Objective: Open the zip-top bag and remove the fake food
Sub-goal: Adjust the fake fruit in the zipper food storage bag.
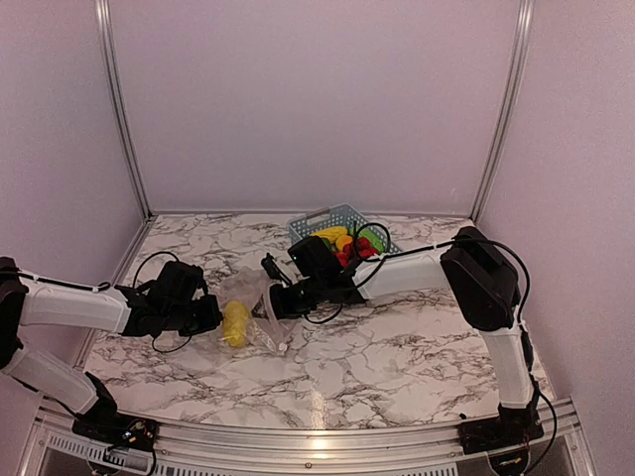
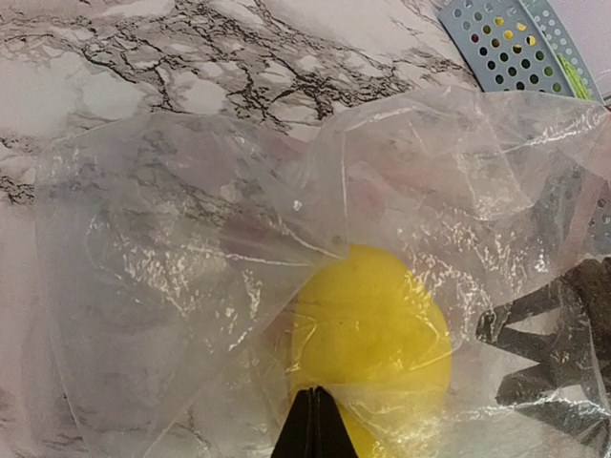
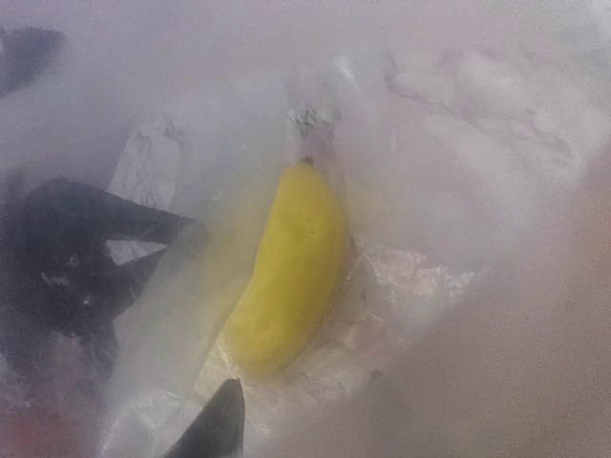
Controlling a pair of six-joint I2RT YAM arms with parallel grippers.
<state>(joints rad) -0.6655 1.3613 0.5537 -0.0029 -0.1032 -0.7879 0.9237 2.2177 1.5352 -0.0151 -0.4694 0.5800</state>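
The clear zip-top bag (image 1: 260, 322) lies crumpled on the marble table between my two grippers. One yellow fake food piece (image 1: 235, 323) is inside it, and it shows through the film in the left wrist view (image 2: 372, 334) and the right wrist view (image 3: 291, 272). My left gripper (image 1: 205, 313) is shut, its tips (image 2: 315, 420) pinching the bag's film just in front of the yellow piece. My right gripper (image 1: 274, 299) is at the bag's other end. In the right wrist view one dark finger (image 3: 218, 427) shows well off centre, and the other is hidden behind cloudy plastic.
A blue-grey lattice basket (image 1: 319, 219) stands at the back, right of centre, holding yellow, green and red toy produce (image 1: 347, 243). Its corner shows in the left wrist view (image 2: 506, 43). White walls enclose the table on three sides. The right arm's cable loops lie by the basket.
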